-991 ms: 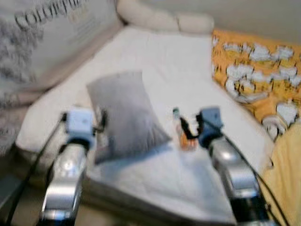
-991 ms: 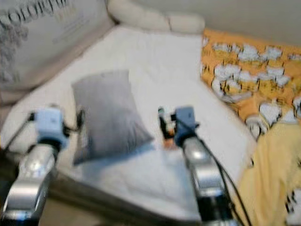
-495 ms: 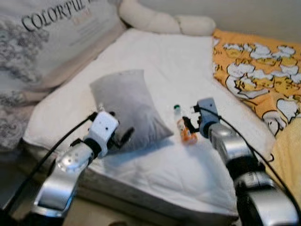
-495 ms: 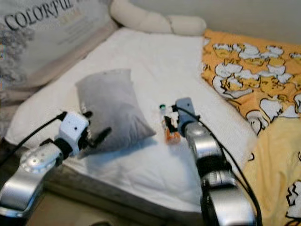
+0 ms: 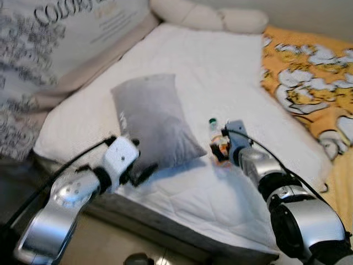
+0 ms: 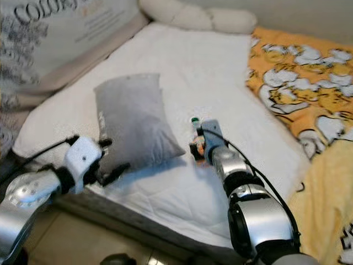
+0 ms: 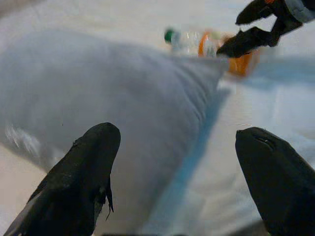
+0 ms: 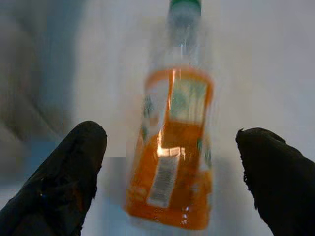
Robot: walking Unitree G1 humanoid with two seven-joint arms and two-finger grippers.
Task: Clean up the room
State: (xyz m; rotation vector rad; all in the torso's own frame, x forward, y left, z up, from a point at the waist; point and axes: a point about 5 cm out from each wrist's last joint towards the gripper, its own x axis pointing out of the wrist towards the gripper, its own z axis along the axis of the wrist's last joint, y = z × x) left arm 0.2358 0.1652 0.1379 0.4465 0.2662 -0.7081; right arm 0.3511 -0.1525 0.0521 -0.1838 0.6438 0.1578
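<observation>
Lying on its side on the white bed (image 5: 231, 72): a small bottle (image 8: 173, 147) with an orange label and a green cap, cap end pointing toward the head of the bed, just beside the lower corner of a grey pillow (image 5: 154, 118). Reaching over the bottle: the right gripper (image 8: 170, 167), jaws spread wide, one black fingertip to either side of the orange body, neither seen touching it. Hovering at the near edge of the mattress, close to the pillow's lower edge: the left gripper (image 7: 182, 162), jaws likewise released and gripping nothing, with grey pillow fabric and white bedding between the fingers. Along the bed's left side, a large printed cushion (image 5: 49, 38) with dark lettering; at the head, a cream bolster (image 5: 209, 16); on the right, an orange patterned blanket (image 5: 309, 83) draped over the edge.
</observation>
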